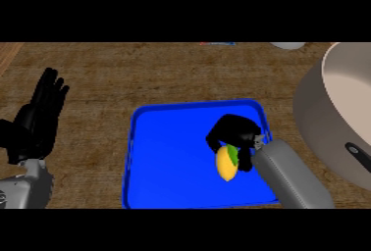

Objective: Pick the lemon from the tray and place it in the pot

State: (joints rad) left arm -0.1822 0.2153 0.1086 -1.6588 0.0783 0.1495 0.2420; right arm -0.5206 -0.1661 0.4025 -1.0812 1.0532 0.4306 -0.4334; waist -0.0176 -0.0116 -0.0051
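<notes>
From my station I saw the right hand (232, 132) low over the right part of the blue tray (167, 166), its fingers (217, 139) curled round the upper end of the lemon (225, 168). The yellow body, with a patch of green, stuck out below the hand toward the near rim. I judged this to be the grasp step, with the lift yet to come. I could not tell whether the lemon rested on the tray floor or hung just clear of it.

To do this well, I would have made sure the curl covered more than the tip of the fruit. It is rounded and could roll out of a shallow hold. Then I would have raised it straight up until it cleared the tray's raised rim, and only then carried it to the right.

The pot (315, 122) stood just beside the tray on the right, large and pale, with a high wall. That wall was the main obstacle, so the lemon needed to go over it, not into it. A dark handle-like part (358, 156) showed at the pot's near side.

The left hand (39, 115) rested open, fingers up, at the left of the tabletop (101, 68), well apart from the tray. A small white object (288, 45) lay at the far edge, out of the way.
</notes>
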